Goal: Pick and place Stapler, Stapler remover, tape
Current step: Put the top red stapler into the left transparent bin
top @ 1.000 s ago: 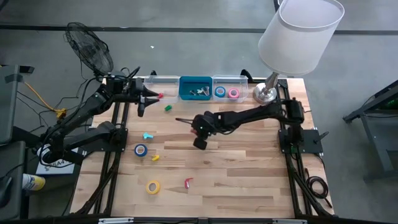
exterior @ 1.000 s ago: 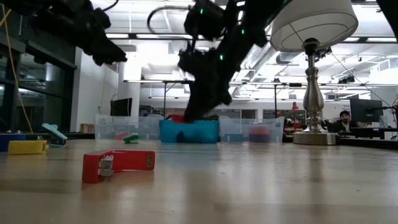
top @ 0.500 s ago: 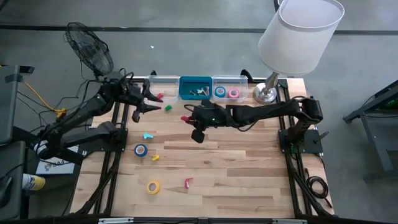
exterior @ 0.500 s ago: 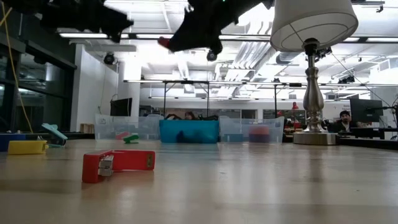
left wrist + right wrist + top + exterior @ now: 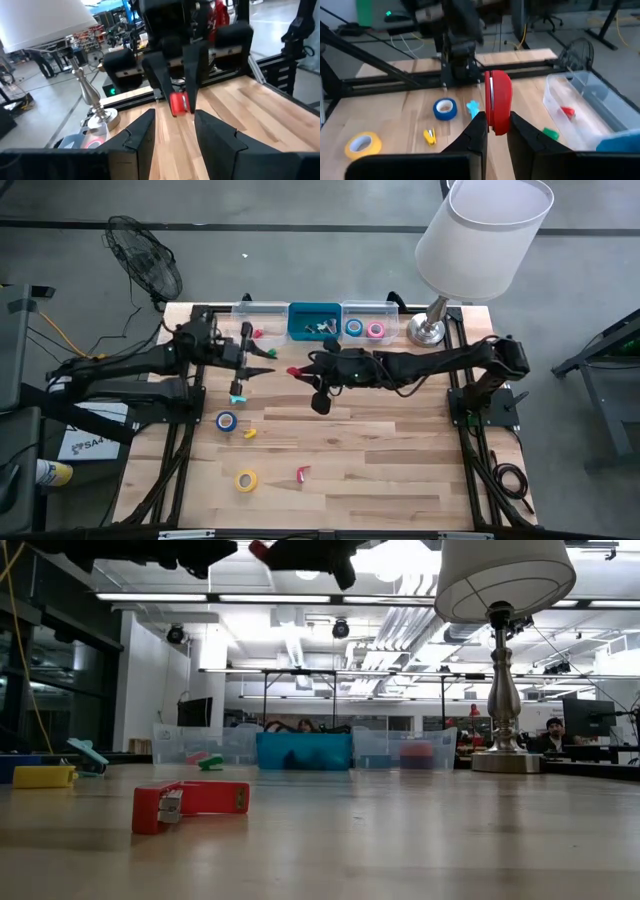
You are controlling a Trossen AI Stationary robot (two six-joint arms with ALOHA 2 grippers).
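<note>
Left of the blue bin, the left tool hangs above the worktop, fingers apart, holding nothing. Just right of it, below the bin, the right tool is clamped on a red stapler. Blue and pink tape sit in the clear bin right of the blue one.

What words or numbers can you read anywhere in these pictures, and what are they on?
Only "SA4" can be read.
White sheet on the floor left of the table: has dark print that reads "SA4…".
Label on the red stapler lying on the table: too blurred to read.
Red stapler in the right gripper: no writing shows.
</note>
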